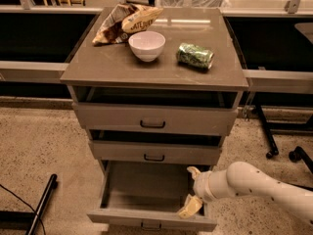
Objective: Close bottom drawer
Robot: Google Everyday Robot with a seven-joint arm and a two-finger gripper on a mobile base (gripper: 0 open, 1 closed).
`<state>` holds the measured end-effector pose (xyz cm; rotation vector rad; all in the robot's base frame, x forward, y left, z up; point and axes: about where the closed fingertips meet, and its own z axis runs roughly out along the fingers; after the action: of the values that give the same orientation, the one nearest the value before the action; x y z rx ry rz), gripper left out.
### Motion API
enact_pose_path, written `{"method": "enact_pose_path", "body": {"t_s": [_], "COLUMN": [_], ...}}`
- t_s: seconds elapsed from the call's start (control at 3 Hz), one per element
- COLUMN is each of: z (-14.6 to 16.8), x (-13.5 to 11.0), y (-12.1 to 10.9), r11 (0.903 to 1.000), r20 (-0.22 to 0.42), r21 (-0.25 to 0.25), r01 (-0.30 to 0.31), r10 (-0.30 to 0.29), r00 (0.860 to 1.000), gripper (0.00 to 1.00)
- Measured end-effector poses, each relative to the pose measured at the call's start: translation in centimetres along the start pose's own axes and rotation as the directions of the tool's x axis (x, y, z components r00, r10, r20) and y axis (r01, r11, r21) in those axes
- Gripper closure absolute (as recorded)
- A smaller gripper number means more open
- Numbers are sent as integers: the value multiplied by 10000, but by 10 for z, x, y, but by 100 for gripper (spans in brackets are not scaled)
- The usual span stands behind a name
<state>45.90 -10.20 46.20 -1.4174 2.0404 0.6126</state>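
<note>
Camera view: hand, fingers spread, hung over right end of open grey-taupe bottom drawer. Approach step, I judged; next move needed hand on the near front, pushing far.

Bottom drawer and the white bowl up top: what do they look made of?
Bottom drawer: matte grey-taupe panels, probably laminate or painted board; flat, no grain. Bowl: glossy white, likely ceramic or plastic. The hand sits open at the drawer's right wall.

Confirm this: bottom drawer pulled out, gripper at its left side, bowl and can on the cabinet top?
Wrong side. The camera view shows the gripper at the right side of the bottom drawer, not left. Otherwise correct: drawer pulled out, bowl and can on the cabinet top.
</note>
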Motion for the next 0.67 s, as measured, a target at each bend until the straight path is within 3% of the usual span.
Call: {"method": "enact_pose_path", "body": {"t_s": [0.33,0.67], "z": [14,31], "x": [10,30], "y": [5,-7], "r11": [9996,9987], "r20": [22,-319], "r21": [-216,30], "r01": [159,502], "r10": [-159,-501], "r00": [9999,9982], "gripper": [0,0]}}
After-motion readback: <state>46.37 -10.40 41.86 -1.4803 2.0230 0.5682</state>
